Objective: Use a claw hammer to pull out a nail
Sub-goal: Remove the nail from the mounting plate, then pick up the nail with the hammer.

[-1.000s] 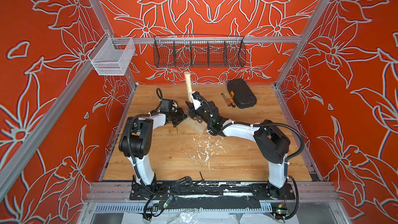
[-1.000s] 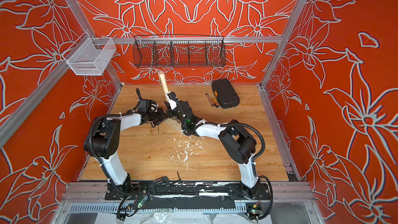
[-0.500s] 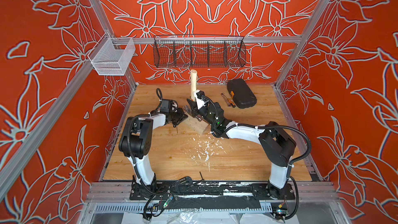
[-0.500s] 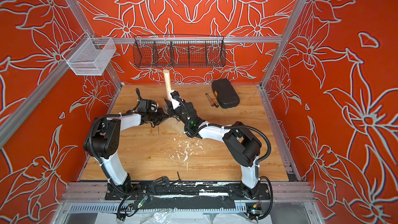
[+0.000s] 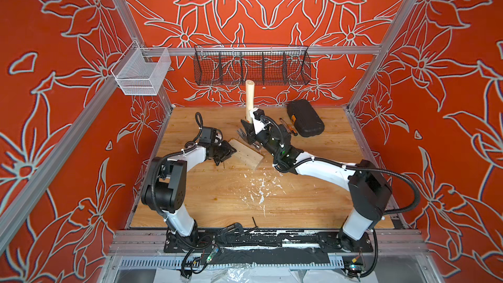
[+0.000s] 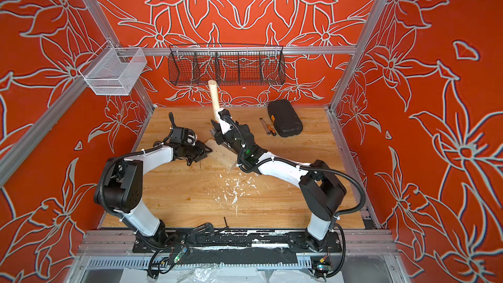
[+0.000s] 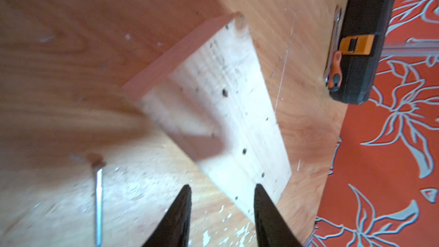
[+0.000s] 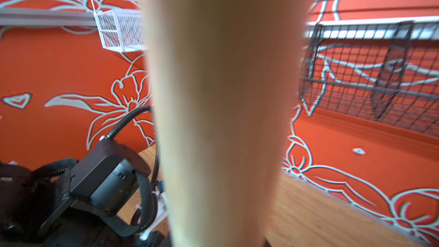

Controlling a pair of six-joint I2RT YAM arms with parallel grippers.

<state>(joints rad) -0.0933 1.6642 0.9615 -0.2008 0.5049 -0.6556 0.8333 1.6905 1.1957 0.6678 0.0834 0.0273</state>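
Note:
The claw hammer stands nearly upright in both top views, its pale wooden handle (image 5: 249, 99) (image 6: 214, 98) pointing up and its grey head (image 5: 241, 132) low over the far end of the pale wooden block (image 5: 246, 154). My right gripper (image 5: 251, 132) is shut on the handle, which fills the right wrist view (image 8: 218, 105). My left gripper (image 7: 222, 186) (image 5: 226, 154) hovers at the block's (image 7: 228, 105) left end, open and empty. A thin metal nail (image 7: 98, 198) lies loose on the table beside it.
A black case (image 5: 305, 117) and an orange-handled screwdriver (image 5: 290, 127) lie at the back right. A black wire basket (image 5: 251, 68) and a white mesh basket (image 5: 141, 73) hang on the walls. White flakes (image 5: 258, 189) litter the table's middle.
The left gripper has opened. The right arm has swung the hammer handle from leaning left to nearly upright, its top moving right.

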